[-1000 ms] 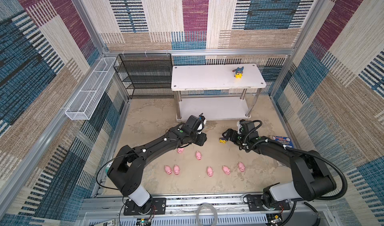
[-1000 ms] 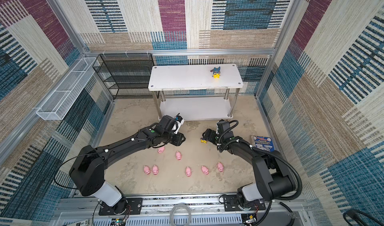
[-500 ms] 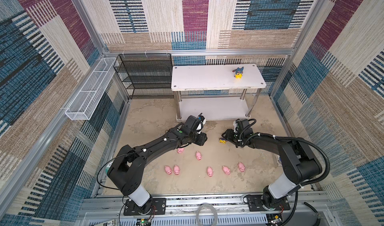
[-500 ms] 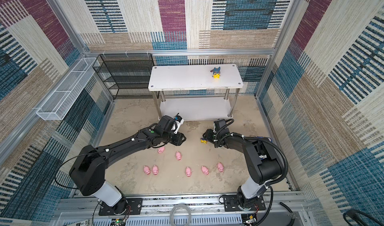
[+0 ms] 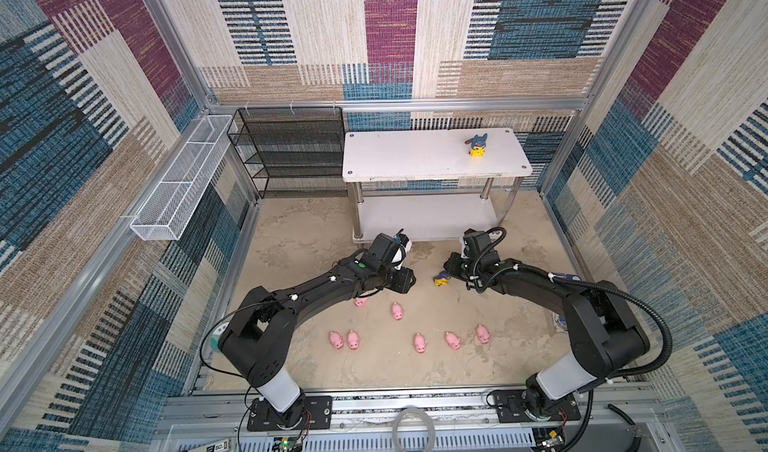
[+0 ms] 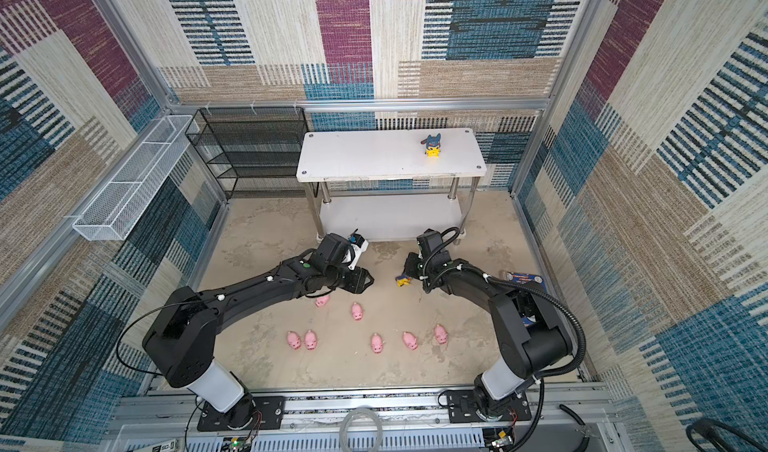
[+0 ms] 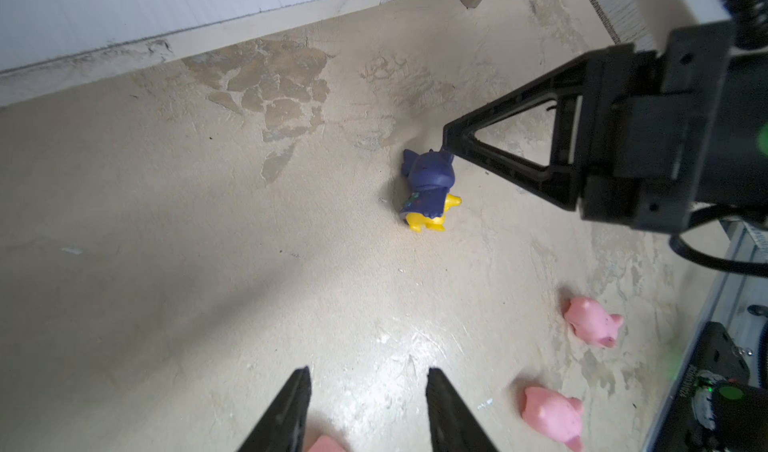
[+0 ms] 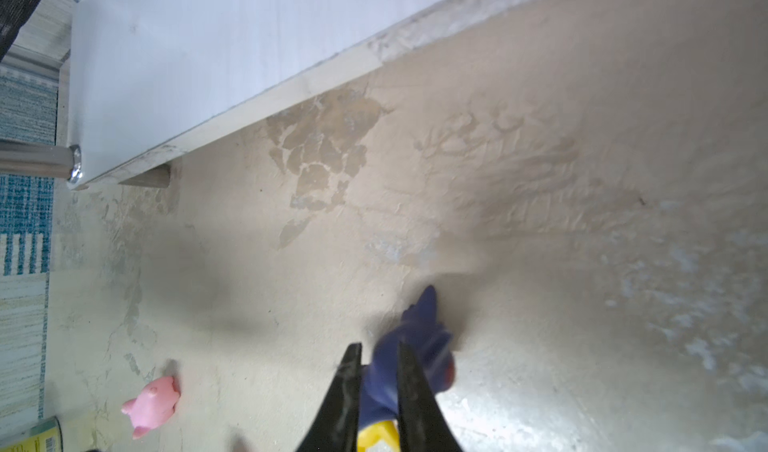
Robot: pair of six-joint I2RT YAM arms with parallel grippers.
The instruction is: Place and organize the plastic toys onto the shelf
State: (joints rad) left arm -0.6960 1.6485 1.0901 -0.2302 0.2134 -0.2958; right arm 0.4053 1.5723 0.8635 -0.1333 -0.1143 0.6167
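Right gripper is clamped on the hooded figurine, toy at floor level between the tips. Bite looks like hood only, maybe just an ear; view's blurred, can't be sure. Lift slow and straight, watch for it pivoting out. Left gripper jaws apart, empty, one pig just under it. Other pigs on the floor, base-side of both hands. Shelf ahead of the right hand, well apart. Second figurine is on its top tier; set this one down beside it, upright.
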